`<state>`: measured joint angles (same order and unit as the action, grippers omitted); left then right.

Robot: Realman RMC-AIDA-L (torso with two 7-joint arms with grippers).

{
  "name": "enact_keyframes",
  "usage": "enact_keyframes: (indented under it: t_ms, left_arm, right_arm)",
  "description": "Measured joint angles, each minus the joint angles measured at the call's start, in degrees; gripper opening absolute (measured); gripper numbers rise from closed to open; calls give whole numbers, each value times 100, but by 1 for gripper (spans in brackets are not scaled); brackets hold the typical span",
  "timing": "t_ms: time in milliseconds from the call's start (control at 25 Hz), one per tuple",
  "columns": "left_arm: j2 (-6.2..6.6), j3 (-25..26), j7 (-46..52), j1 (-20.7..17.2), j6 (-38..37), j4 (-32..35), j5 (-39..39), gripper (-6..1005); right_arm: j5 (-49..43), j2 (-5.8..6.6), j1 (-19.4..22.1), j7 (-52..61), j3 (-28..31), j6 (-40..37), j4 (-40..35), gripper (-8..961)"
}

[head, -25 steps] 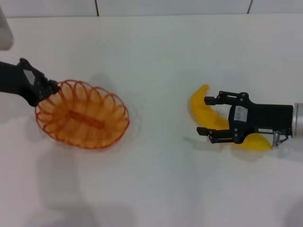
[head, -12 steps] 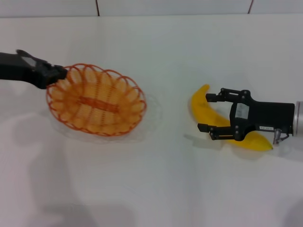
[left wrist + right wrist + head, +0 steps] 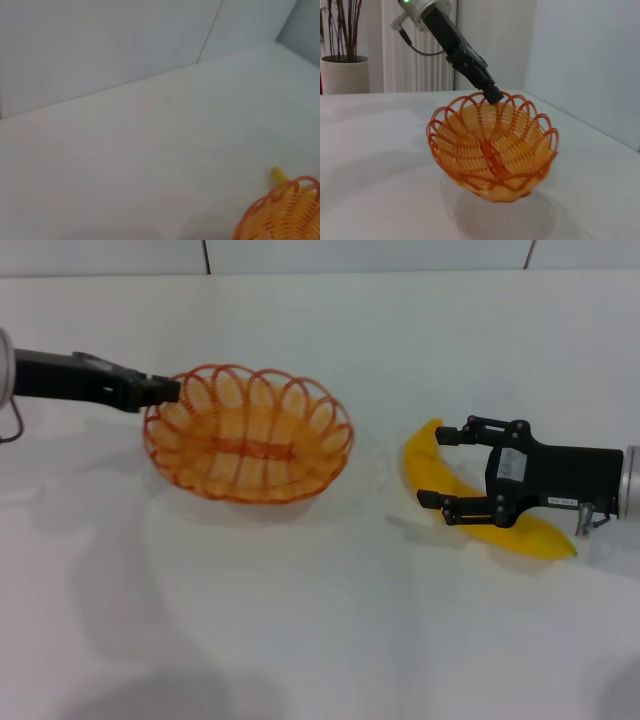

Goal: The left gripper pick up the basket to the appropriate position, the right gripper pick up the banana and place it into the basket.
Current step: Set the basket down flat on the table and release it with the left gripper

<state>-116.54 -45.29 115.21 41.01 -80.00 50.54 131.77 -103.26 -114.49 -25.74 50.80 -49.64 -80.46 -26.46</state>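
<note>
Basket: the orange wire basket (image 3: 248, 432) looked light and stiff, held up off the bench (image 3: 320, 640) mid-left.
Left gripper: the left gripper (image 3: 165, 391) fingers pinched its rim.
Banana: the yellow banana (image 3: 470, 505) lay on the bench to the right, looking smooth and slippery; its middle seemed best to grab.
Right gripper: the right gripper (image 3: 452, 468) fingers were spread wide above it.

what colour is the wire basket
Orange, wire basket with a looped rim; clearest in the right wrist view.

The basket (image 3: 248, 433) looks like thin orange wire with a slightly glossy coating, woven in open loops. The banana (image 3: 440, 485) is smooth, evenly yellow and plastic-looking. The right gripper (image 3: 450, 468), at the right of the frame, is matt black, with a white paper-like label. The left gripper (image 3: 165, 390) is matt black too. The counter (image 3: 330, 620) is smooth matt white.
</note>
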Motion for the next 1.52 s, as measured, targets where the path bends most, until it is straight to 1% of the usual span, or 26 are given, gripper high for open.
enact_keyframes:
  t_ms: [120, 640, 800, 880, 960, 1160, 1520]
  left_arm:
    - [0, 176, 1, 206, 90, -365, 0, 72]
    - [0, 135, 267, 708, 988, -1350, 414, 80]
    - [0, 114, 284, 932, 1145, -1677, 436, 82]
    - [0, 114, 284, 932, 1145, -1677, 436, 84]
    - [0, 116, 317, 1015, 1306, -1838, 507, 85]
    - [0, 120, 391, 1017, 1550, -1972, 607, 88]
    - [-26, 125, 263, 1108, 1579, -2078, 598, 93]
  right_arm:
    - [2, -3, -1, 0, 42, 2, 0, 830]
    - [16, -54, -77, 0, 51, 4, -21, 824]
    - [17, -62, -97, 0, 51, 4, -29, 822]
    - [17, -67, -139, 0, 51, 4, -18, 821]
    - [17, -78, -176, 0, 51, 4, -3, 821]
    - [17, -113, -219, 0, 51, 5, 0, 818]
    - [16, -117, -228, 0, 51, 26, 1, 815]
